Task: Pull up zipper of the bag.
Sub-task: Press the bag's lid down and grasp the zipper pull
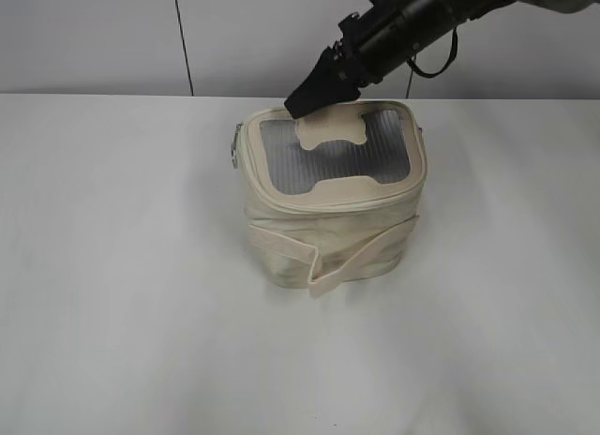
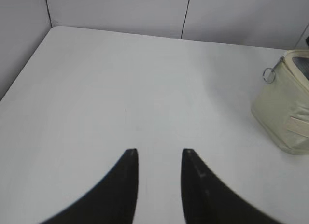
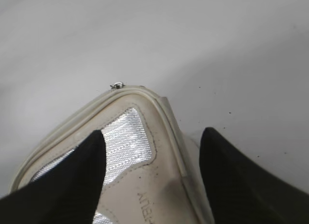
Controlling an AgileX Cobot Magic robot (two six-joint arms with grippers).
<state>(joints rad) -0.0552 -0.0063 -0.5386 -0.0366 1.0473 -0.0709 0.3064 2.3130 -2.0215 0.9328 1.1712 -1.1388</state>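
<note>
The cream boxy bag (image 1: 328,219) stands mid-table, its lid with a grey mesh window and H-shaped patch facing up. The zipper (image 1: 330,206) runs round the lid edge. A silver slider with a ring pull (image 1: 232,150) hangs at the bag's left corner. It shows in the left wrist view (image 2: 268,74) and as a small metal piece in the right wrist view (image 3: 117,85). My right gripper (image 1: 306,101) is open over the lid's far edge, its fingers (image 3: 152,133) straddling a lid corner of the bag (image 3: 159,185), holding nothing. My left gripper (image 2: 159,151) is open and empty over bare table, left of the bag (image 2: 285,118).
The white table (image 1: 112,266) meets a grey panelled wall (image 1: 94,32) at the back. The table's left edge and a side wall (image 2: 19,35) show in the left wrist view. A cream strap (image 1: 361,262) crosses the bag's front.
</note>
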